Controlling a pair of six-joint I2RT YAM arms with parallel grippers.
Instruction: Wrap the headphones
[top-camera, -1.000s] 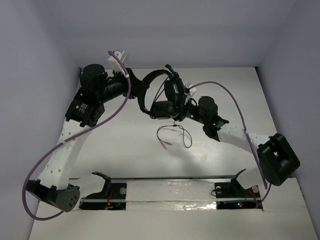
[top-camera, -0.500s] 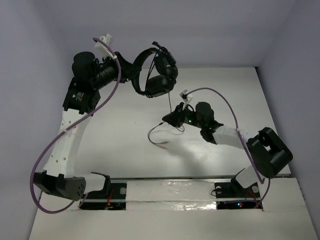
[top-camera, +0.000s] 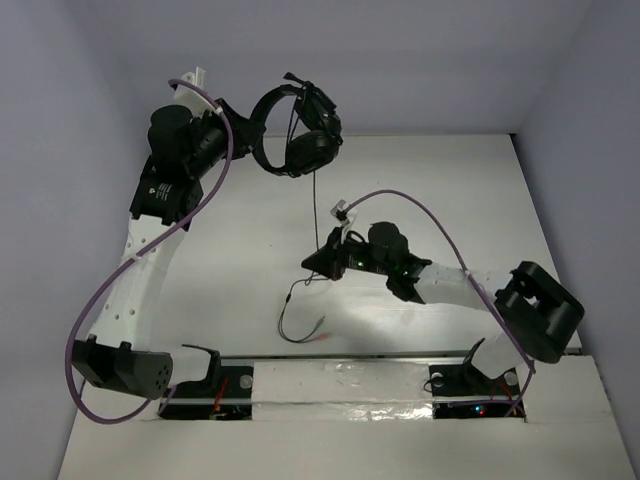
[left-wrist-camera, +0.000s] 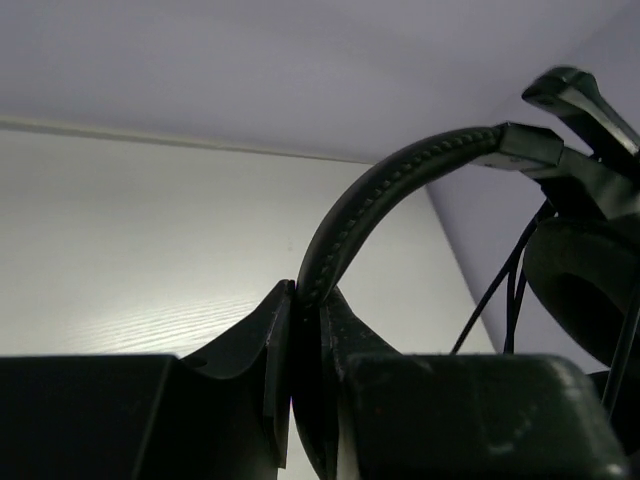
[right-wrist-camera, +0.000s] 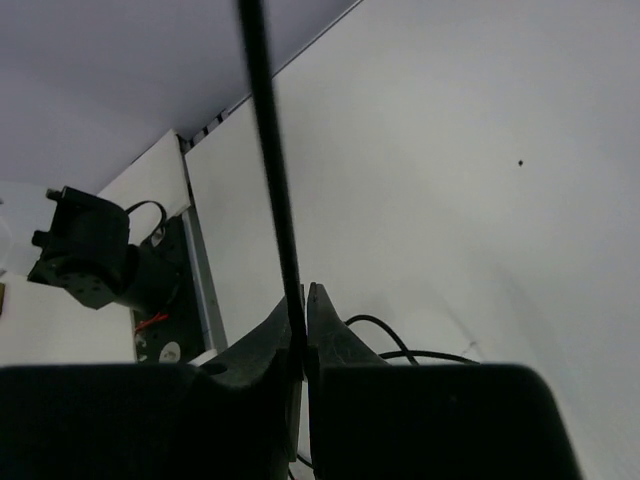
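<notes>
The black headphones (top-camera: 300, 135) hang in the air at the back left, earcups together. My left gripper (top-camera: 243, 128) is shut on their headband (left-wrist-camera: 400, 185), which rises between its jaws in the left wrist view. The thin black cable (top-camera: 315, 205) drops straight from the earcups to my right gripper (top-camera: 318, 262), low over the table's middle. That gripper is shut on the cable (right-wrist-camera: 272, 170), which runs up from its closed jaws. The cable's free end (top-camera: 290, 320) lies looped on the table near the front.
Purple robot cables (top-camera: 215, 190) arc along both arms. Two black arm-base brackets (top-camera: 215, 375) sit on the metal rail at the front edge. White walls close in the back and both sides.
My left gripper has moved the headphones to the back left. My right gripper has moved forward and left along the cable, which is now drawn straight. The loose end slid nearer the front.
</notes>
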